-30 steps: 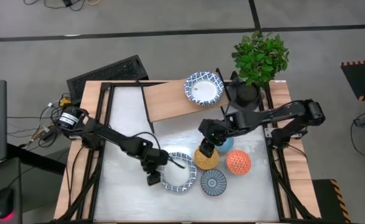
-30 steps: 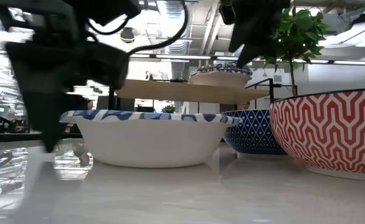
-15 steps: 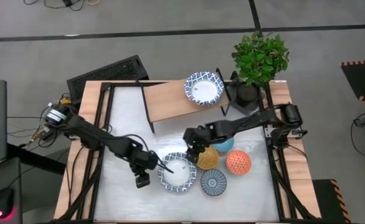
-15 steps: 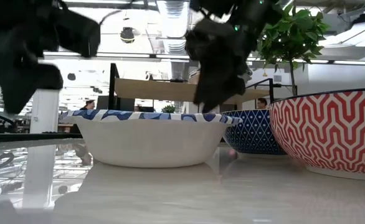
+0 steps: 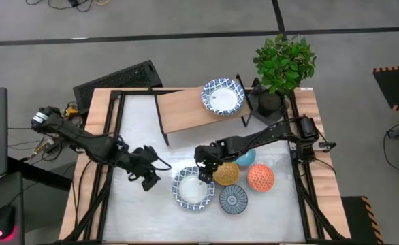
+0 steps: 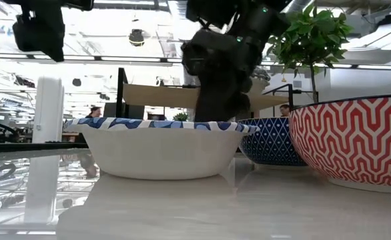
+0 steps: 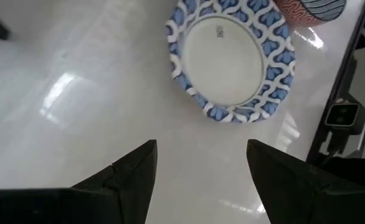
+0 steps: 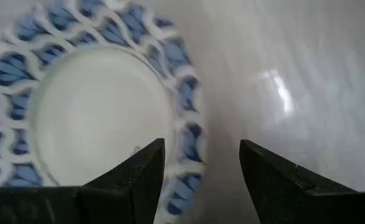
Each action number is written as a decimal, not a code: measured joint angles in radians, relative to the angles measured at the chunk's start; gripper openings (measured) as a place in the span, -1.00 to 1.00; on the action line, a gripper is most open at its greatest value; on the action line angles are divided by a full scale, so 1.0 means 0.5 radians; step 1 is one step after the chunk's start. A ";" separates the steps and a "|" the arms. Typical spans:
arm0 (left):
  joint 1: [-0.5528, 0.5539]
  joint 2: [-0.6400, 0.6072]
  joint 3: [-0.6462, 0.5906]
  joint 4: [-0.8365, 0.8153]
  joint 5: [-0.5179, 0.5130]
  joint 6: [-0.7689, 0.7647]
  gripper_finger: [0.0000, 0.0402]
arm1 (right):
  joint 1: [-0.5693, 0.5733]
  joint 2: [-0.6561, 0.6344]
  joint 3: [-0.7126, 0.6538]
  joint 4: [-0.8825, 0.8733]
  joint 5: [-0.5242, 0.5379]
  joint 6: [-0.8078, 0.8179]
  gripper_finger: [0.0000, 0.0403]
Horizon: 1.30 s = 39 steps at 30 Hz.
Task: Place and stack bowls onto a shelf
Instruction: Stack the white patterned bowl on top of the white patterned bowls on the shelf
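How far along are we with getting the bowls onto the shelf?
Done: one wide white bowl sits on the shelf. In hand: the right gripper, open, hangs over the rim of the wide bowl on the table; the left gripper is open beside it. Left: that bowl plus the yellow-orange, orange-red, dark blue and light blue ones.

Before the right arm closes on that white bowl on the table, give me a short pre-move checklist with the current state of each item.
1. Right gripper open: ok.
2. Bowl rim between its fingers: ok, right wrist view shows the rim in the gap.
3. Left gripper clear of the bowl: ok, beside it, open.
4. Free space on the shelf: ok, one bowl at its end.
5. Yellow bowl clear of the right gripper: cannot tell, very close.
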 joint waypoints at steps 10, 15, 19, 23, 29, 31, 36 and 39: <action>0.000 -0.079 -0.001 -0.138 -0.065 -0.033 0.16 | 0.015 0.098 -0.006 -0.022 -0.104 -0.001 0.14; 0.000 -0.079 -0.001 -0.184 -0.064 -0.007 0.16 | 0.022 0.084 -0.005 -0.039 -0.101 0.001 -0.20; 0.000 -0.079 -0.001 -0.181 -0.065 0.012 0.16 | 0.004 0.071 -0.004 -0.032 -0.118 0.028 -0.65; 0.000 -0.079 -0.001 -0.192 -0.065 0.010 0.16 | -0.006 0.071 0.003 -0.043 -0.189 0.062 -0.90; 0.000 -0.078 -0.001 -0.215 -0.048 0.009 0.16 | 0.008 0.029 0.252 -0.360 -0.247 0.107 -0.86; 0.000 -0.078 -0.001 -0.218 -0.046 0.010 0.16 | 0.012 -0.019 0.383 -0.452 -0.247 0.126 -0.90; -0.002 -0.077 -0.001 -0.279 -0.044 0.013 0.16 | -0.028 -0.220 0.618 -0.764 -0.120 0.274 -0.90; -0.004 -0.085 -0.001 -0.286 -0.045 0.047 0.16 | -0.098 -0.394 0.645 -0.838 -0.051 0.428 -0.90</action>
